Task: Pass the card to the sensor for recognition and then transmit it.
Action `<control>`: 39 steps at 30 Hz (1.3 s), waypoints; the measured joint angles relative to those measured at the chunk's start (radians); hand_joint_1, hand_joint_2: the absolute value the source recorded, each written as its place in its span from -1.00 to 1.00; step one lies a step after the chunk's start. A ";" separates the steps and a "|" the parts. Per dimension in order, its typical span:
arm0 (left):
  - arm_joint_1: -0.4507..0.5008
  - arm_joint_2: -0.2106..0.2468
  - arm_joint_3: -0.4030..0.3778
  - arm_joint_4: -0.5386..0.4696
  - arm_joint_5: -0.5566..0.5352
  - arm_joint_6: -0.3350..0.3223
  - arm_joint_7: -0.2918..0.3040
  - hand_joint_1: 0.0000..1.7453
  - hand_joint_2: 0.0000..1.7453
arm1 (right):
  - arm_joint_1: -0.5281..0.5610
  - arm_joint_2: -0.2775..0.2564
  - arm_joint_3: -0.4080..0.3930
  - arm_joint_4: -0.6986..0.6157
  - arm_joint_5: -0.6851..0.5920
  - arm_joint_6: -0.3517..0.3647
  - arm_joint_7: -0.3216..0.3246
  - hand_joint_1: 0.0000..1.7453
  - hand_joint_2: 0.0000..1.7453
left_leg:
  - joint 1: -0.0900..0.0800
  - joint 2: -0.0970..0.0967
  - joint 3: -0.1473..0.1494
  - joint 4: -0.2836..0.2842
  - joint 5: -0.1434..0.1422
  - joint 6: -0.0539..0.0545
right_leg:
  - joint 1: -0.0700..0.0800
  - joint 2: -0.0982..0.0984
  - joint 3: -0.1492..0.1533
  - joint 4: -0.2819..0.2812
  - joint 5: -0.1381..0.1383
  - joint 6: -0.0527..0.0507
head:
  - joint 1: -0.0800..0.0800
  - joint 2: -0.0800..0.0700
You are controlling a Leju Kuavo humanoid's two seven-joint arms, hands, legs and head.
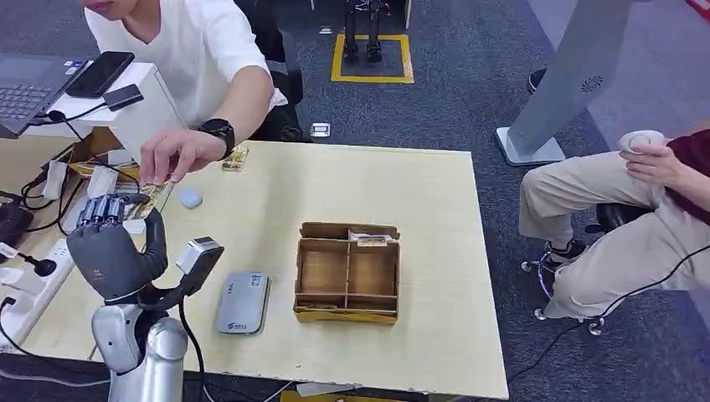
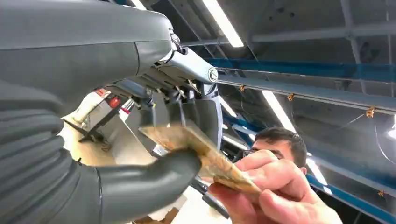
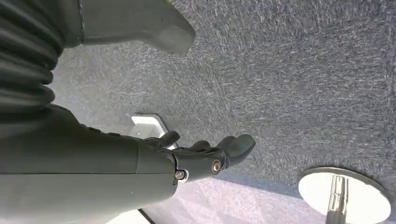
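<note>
My left hand (image 1: 113,247) is raised over the table's left part, palm away from me. In the left wrist view a tan card (image 2: 205,156) lies between my thumb (image 2: 149,179) and the fingers above it, so the hand pinches one end. A person's hand (image 2: 271,196) holds the other end. From the head view that person's hand (image 1: 172,155) reaches down to the card (image 1: 155,198) at my fingertips. The grey sensor (image 1: 243,301) lies flat on the table just right of my left hand. My right hand (image 3: 140,163) hangs over grey carpet, fingers apart, holding nothing.
A wooden compartment box (image 1: 347,272) stands mid-table. Another card (image 1: 235,159) lies near the far edge and a small white object (image 1: 190,198) sits beside the person's hand. Cables and a power strip (image 1: 33,276) crowd the left edge. A seated person (image 1: 611,209) is on the right.
</note>
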 joint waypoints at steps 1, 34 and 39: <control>0.000 0.000 0.000 0.000 0.002 0.000 0.000 1.00 1.00 | 0.000 0.000 0.000 0.000 -0.001 0.000 0.000 -1.00 1.00 | 0.000 0.000 0.000 0.000 0.000 0.000 | 0.000 0.000 0.000 0.000 0.000 0.000 | 0.000 0.000; 0.003 0.000 0.008 -0.019 -0.026 0.000 -0.048 1.00 1.00 | 0.006 -0.003 0.001 0.000 -0.029 0.000 -0.007 -1.00 1.00 | 0.000 -0.001 0.000 0.000 0.000 0.000 | 0.000 -0.001 0.001 0.000 0.000 0.000 | 0.000 0.000; 0.004 0.000 0.010 -0.019 -0.037 0.000 -0.035 1.00 1.00 | 0.006 -0.003 0.001 0.000 -0.031 0.000 -0.008 -1.00 1.00 | 0.000 -0.001 0.000 0.000 0.000 0.000 | 0.000 -0.001 0.001 0.000 0.000 0.000 | 0.000 0.000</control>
